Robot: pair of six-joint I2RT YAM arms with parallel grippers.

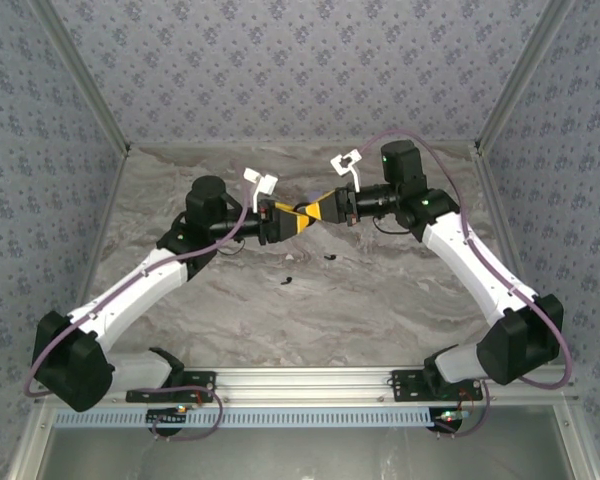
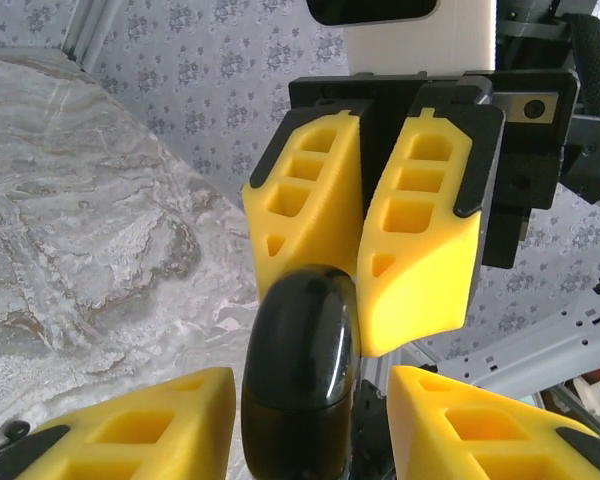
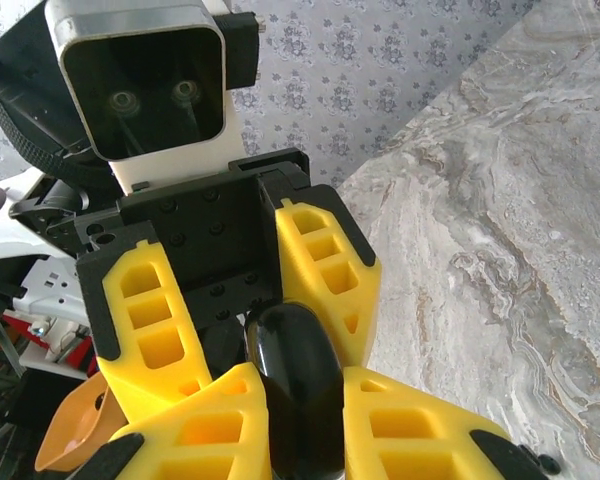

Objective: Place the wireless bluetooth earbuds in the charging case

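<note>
**Bench** (image 1: 400, 300): marbled grey top, with patterned panels on three sides.

**Black case** (image 2: 300, 370): we log one glossy, rounded charging case. It is held in the air over the middle of the bench, somewhat toward the far edge, between two grippers that meet tip to tip.

**Right gripper** (image 1: 321, 209): it reaches in from the bench's right edge. In its own wrist view, we see its yellow fingers (image 3: 205, 430) sitting tight against both sides of the case, pinching it.

**Left gripper** (image 1: 297, 216): it reaches in from the left edge. Its yellow fingers (image 2: 140, 430) stand wider and flank the case. One appears to touch it, and a sliver of gap seems to show at the other. We cannot tell whether these jaws grip.

**First black earbud** (image 1: 288, 279): a tiny dark piece lying on the bench near its middle, on the near-edge side of the grippers and well apart from the case.

**Second black earbud** (image 1: 330, 257): it lies near the first, to its right and slightly nearer the far edge. Both are too small for us to record detail.
</note>
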